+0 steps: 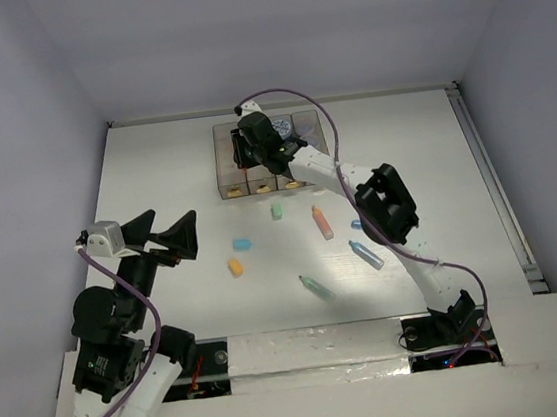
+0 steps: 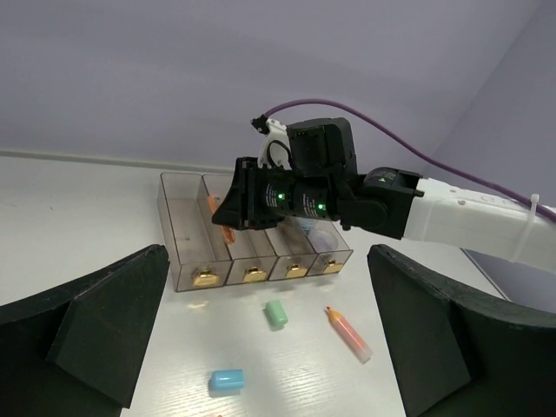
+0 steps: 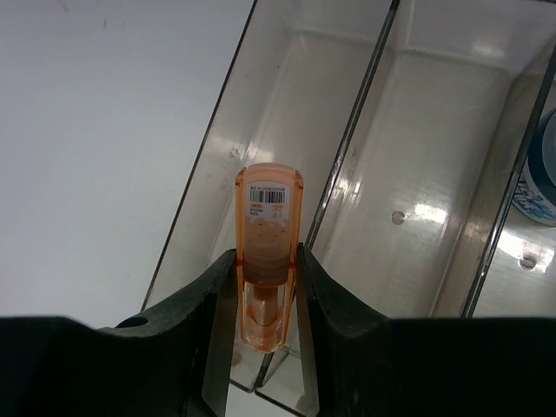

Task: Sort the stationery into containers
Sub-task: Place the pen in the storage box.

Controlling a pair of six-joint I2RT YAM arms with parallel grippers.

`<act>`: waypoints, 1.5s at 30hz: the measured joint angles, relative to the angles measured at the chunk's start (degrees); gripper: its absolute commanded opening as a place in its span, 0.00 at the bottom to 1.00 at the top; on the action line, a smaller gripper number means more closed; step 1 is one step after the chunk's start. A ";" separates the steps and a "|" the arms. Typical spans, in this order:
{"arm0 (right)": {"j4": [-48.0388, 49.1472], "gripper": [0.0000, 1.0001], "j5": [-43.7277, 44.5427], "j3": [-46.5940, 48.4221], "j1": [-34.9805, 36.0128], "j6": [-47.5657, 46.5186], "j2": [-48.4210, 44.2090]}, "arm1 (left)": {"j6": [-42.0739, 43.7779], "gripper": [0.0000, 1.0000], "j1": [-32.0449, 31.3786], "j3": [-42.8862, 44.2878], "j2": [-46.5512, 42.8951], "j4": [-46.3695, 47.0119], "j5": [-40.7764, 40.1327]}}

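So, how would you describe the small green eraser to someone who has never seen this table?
Find the row of four clear bins at the far side of the table. Just in front of their near ends lies the green eraser. It is the only green block; the blue eraser and orange eraser lie farther from the bins.

Bright, even light; sharp frames, soft shadows.
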 measured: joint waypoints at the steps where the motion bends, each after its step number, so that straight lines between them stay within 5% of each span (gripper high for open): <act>1: 0.09 0.29 -0.17 0.48 -0.17 0.33 0.28 | -0.02 0.99 0.00 0.02 0.11 -0.04 0.00; 20: 1.22 0.35 1.92 -0.68 -1.70 3.04 1.46 | 0.00 0.99 0.00 0.00 0.46 -0.02 0.04; 30: 2.29 0.75 4.96 -8.76 -3.19 3.93 -2.80 | 0.00 0.99 0.00 0.00 0.90 0.00 0.22; 36: 3.80 0.69 7.21 -15.30 -3.19 2.19 -10.23 | -0.02 0.99 0.00 0.02 0.90 -0.02 0.20; 45: 4.63 0.55 12.11 -44.28 -4.52 -3.10 -35.85 | 0.02 0.99 -0.02 0.00 0.17 -0.04 0.20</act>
